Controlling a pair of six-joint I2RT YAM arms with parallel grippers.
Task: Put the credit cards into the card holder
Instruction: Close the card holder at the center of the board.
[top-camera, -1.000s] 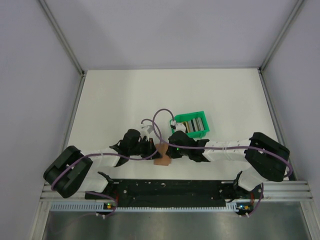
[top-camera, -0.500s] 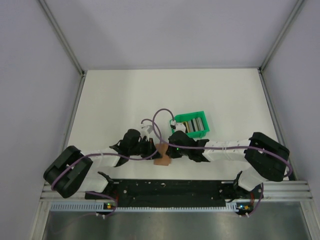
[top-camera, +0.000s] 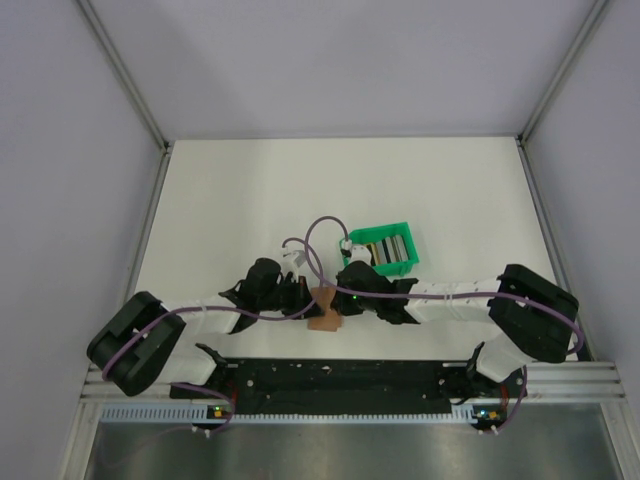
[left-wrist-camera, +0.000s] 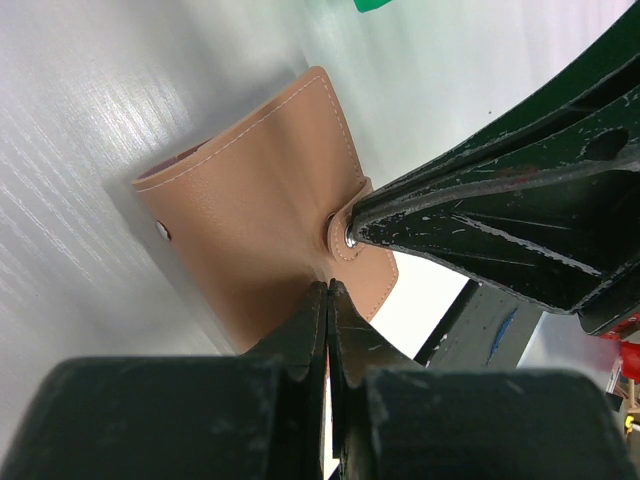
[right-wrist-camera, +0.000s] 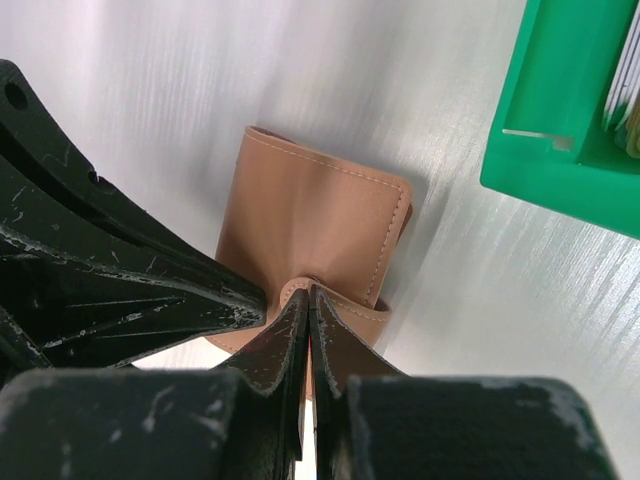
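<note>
The tan card holder (top-camera: 323, 310) lies near the front of the table, between both grippers. My left gripper (left-wrist-camera: 328, 292) is shut, resting on the face of the card holder (left-wrist-camera: 255, 210). My right gripper (right-wrist-camera: 308, 294) is shut on the snap strap of the card holder (right-wrist-camera: 320, 215). In the left wrist view the right gripper's fingers (left-wrist-camera: 480, 215) reach in from the right and end at the snap. The credit cards (top-camera: 387, 247) stand on edge in a green tray (top-camera: 397, 268) just behind and to the right. Only their edges (right-wrist-camera: 628, 85) show in the right wrist view.
The green tray (right-wrist-camera: 560, 130) sits close behind the right gripper. The left gripper's fingers (right-wrist-camera: 120, 260) fill the left of the right wrist view. Purple cables (top-camera: 318, 240) loop above both wrists. White walls with metal posts (top-camera: 155, 150) enclose the table.
</note>
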